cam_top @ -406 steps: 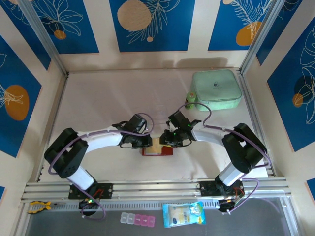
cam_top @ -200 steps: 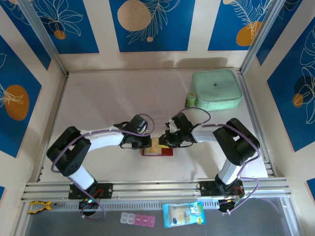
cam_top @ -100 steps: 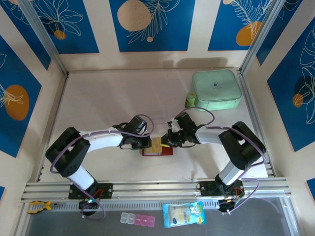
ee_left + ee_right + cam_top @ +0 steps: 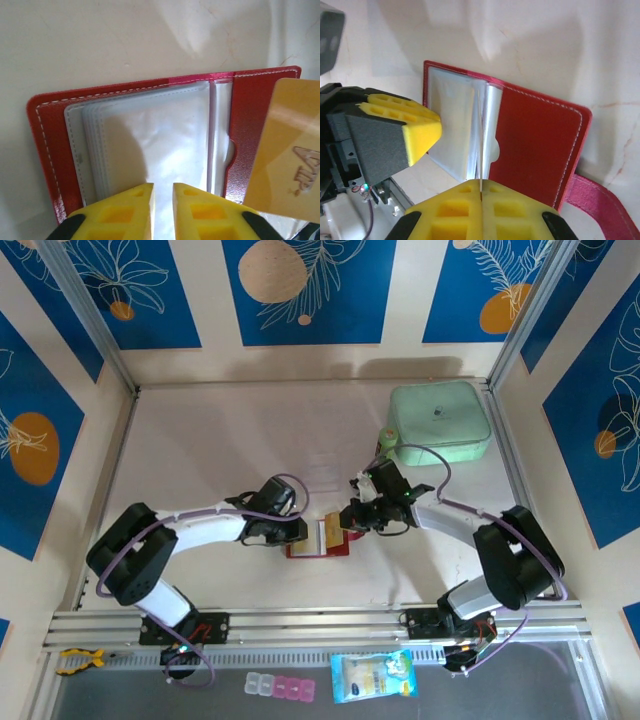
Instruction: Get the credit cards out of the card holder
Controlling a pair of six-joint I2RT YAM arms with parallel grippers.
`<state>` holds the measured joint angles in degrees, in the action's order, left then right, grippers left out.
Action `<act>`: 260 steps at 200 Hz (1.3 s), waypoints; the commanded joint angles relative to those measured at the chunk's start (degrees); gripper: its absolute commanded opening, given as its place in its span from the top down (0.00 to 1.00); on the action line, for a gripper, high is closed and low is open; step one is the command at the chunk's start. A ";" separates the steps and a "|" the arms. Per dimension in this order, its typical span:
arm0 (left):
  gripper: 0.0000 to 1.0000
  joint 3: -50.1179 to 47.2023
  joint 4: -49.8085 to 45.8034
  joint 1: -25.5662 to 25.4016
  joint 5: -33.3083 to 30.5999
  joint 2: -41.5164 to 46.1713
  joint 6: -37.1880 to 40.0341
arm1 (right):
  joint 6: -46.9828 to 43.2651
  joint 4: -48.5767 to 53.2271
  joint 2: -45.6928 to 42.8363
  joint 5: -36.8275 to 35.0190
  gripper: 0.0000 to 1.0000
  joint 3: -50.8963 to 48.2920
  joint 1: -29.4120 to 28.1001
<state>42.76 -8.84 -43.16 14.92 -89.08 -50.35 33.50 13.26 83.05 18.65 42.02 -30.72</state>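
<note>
Cream worktop (image 4: 200,440) inside a walled cell, shown from overhead and from both wrists. Lower edge of the overhead frame: a metal rail (image 4: 300,620) carries the two arm bases. Below it lie a blue-and-white packet (image 4: 372,676), a row of small pill boxes (image 4: 280,686) and, at lower left, a yellow clamp (image 4: 80,660).

Just below centre, both arms bend inward and meet over the card holder (image 4: 340,548). It lies open and flat on the worktop, red covers down and clear sleeves (image 4: 150,130) facing up.

Left gripper (image 4: 163,189): yellow fingers parted by a narrow gap, poised over the sleeves, released, with nothing seen between them.

Right gripper (image 4: 481,187): clenched on the orange-yellow credit card (image 4: 287,155). The card appears edge-on as a thin line between the fingers in the right wrist view. In the left wrist view it is a tilted face over the right-hand red cover. Whether its lower edge sits inside a sleeve cannot be told.

Snap tab (image 4: 600,200): runs off the holder toward the lower right of the right wrist frame.

Upper right of the overhead frame: a mint-green case (image 4: 440,422) with a small green object (image 4: 386,443) just beside its left side, both well apart from the holder. Behind stand blue wall panels (image 4: 310,290) with leaf and disc motifs.
</note>
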 commanded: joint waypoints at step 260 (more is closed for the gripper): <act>0.70 -12.65 -3.33 0.68 -9.38 24.03 -5.42 | -85.85 45.88 39.18 -16.93 1.00 67.30 -0.05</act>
<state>31.11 -11.60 -42.87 6.81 -66.39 -54.83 -50.02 54.94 120.31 1.72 106.94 -31.14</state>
